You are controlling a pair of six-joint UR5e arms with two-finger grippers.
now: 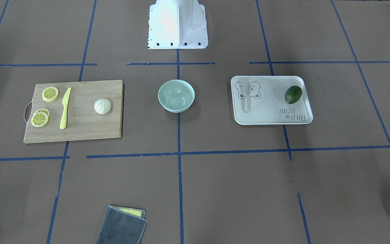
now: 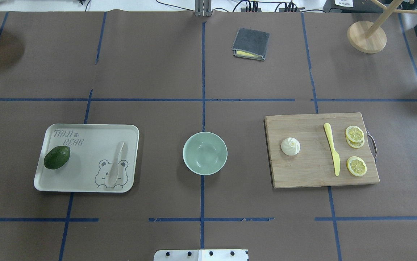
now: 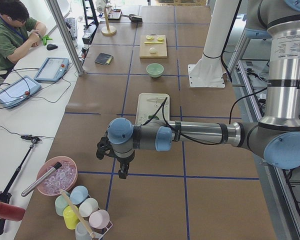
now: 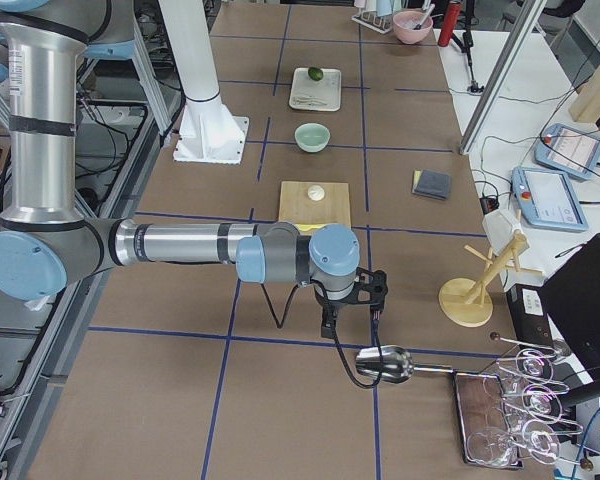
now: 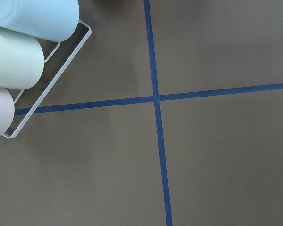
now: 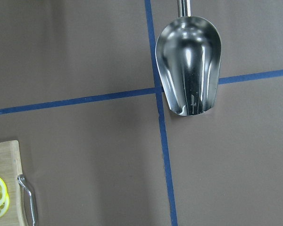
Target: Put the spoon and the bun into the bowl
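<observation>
The mint-green bowl stands empty at the table's middle. The whitish spoon lies on the white bear-print tray on the robot's left. The white bun sits on the wooden cutting board on the robot's right. My left gripper shows only in the exterior left view, far from the tray, near the table's end. My right gripper shows only in the exterior right view, beyond the board. I cannot tell whether either is open or shut.
An avocado lies on the tray. A yellow knife and lemon slices lie on the board. A grey cloth lies far back. A metal scoop lies under the right wrist, and a cup rack under the left.
</observation>
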